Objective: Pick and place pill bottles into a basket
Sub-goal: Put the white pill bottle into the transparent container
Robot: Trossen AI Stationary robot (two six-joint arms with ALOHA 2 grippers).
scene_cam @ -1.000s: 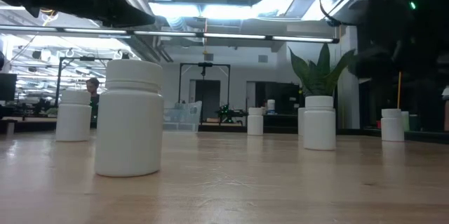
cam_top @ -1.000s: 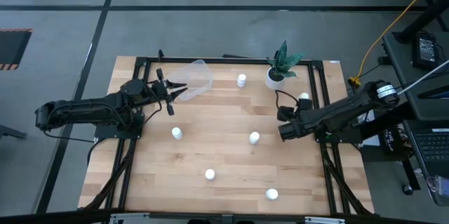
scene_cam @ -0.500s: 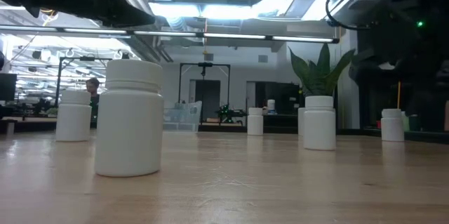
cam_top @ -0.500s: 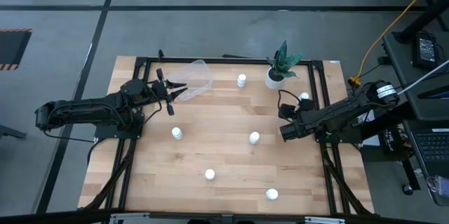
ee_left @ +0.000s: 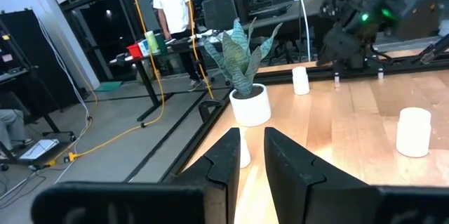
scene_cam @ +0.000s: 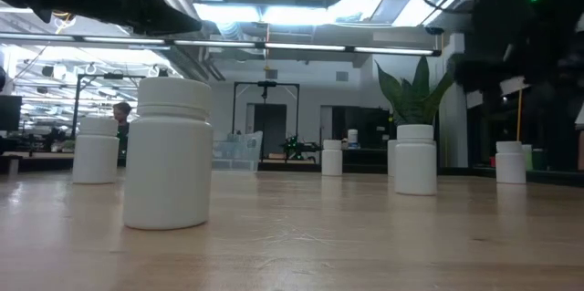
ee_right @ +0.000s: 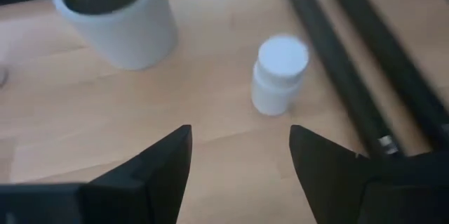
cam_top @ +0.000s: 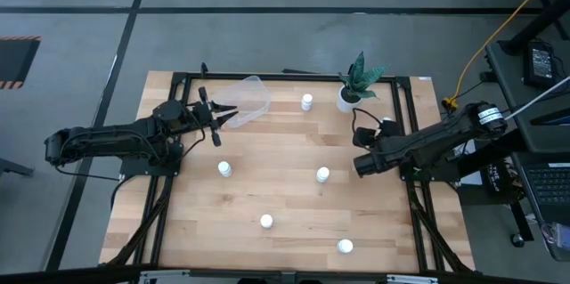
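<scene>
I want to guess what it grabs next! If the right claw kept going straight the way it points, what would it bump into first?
Probably the pill bottle by the table's frame: the right claw is open and aimed nearly at it. The plant pot sits off to one side.

Likely a robotics lab or workshop; exposed ceiling ducts (scene_cam: pixel 301 31) and strip lighting overhead; workbenches (ee_left: pixel 168 45) with equipment; yellow cables (cam_top: pixel 499 26) trailing over a bare grey floor (cam_top: pixel 80 70).

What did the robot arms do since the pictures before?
The right gripper, jaws open, rose a bit, holding nothing. The left gripper stayed at the basket. The other bottles did not move.
</scene>
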